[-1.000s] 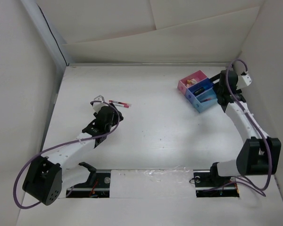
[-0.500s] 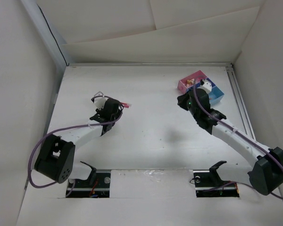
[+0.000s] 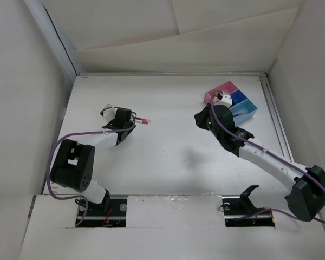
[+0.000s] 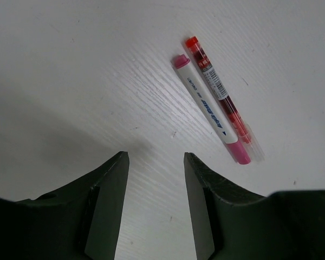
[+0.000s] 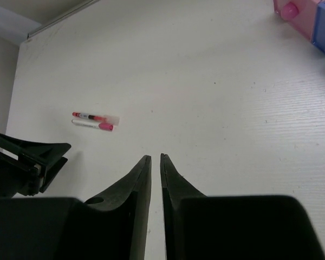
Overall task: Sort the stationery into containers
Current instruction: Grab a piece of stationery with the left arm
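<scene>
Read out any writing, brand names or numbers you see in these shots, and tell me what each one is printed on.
No text can be read for certain.
On the white pen with pink ends: blue print along the barrel, too blurred to read.
On the red pen: a label with small print, too small to read.
On the trays: no writing shows.

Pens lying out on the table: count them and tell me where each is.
2. A white pen with pink ends and a clear red pen lie side by side on the table just ahead of the open left gripper. Others may be hidden in the trays.
</scene>
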You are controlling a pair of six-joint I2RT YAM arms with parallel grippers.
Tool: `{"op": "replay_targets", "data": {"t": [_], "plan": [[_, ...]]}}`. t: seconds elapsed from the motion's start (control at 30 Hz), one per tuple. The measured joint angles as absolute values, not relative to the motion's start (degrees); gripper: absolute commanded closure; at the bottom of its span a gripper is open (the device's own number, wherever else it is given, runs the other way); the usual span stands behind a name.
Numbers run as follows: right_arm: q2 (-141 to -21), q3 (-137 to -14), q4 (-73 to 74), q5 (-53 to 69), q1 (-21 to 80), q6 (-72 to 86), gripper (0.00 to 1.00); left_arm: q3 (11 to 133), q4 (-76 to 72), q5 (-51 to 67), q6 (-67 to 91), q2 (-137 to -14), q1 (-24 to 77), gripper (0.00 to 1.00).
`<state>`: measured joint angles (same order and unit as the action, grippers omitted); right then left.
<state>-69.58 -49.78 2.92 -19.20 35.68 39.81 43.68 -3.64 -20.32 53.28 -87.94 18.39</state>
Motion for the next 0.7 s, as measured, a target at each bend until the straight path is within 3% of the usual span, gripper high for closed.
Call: {"op": "replay_targets", "data": {"t": [0.23, 0.7], "plan": [[-69.58, -49.78, 2.94, -17.67, 35.7, 38.74, 0.7, 46.7, -3.42, -20.18, 54.11, -89.49, 18.41, 0.59], [-69.58, -49.78, 2.94, -16.45, 35.73, 38.33, 0.67, 50.13, -2.98, -19.44, 54.24, -96.2, 17.82, 0.59]]}}
